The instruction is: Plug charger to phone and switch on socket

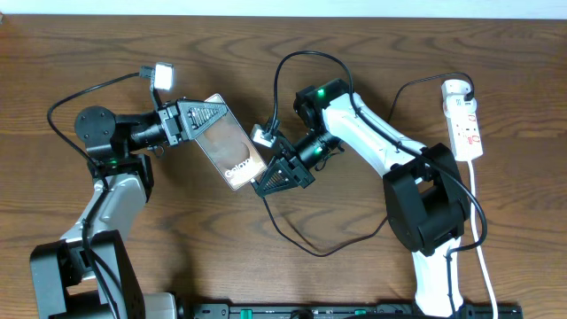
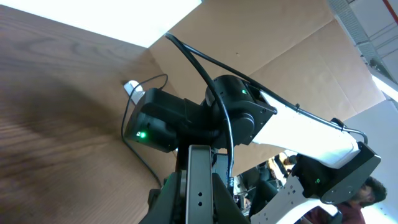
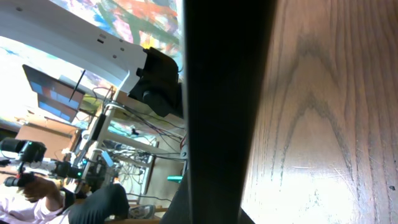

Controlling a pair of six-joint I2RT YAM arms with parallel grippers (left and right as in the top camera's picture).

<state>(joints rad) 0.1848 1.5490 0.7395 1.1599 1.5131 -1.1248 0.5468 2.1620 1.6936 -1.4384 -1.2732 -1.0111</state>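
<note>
Left claw clamped on the phone's upper end. Right claw pinched shut on the charger tip at the phone's lower end. Power strip well apart on the worktop.

The charger loops across bare table near the phone.

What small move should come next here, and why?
Probably the right end effector should ease the charger tip into the free end of the phone: the left end effector grips the other end, the right is shut right at that edge, and the socket lies apart.
</note>
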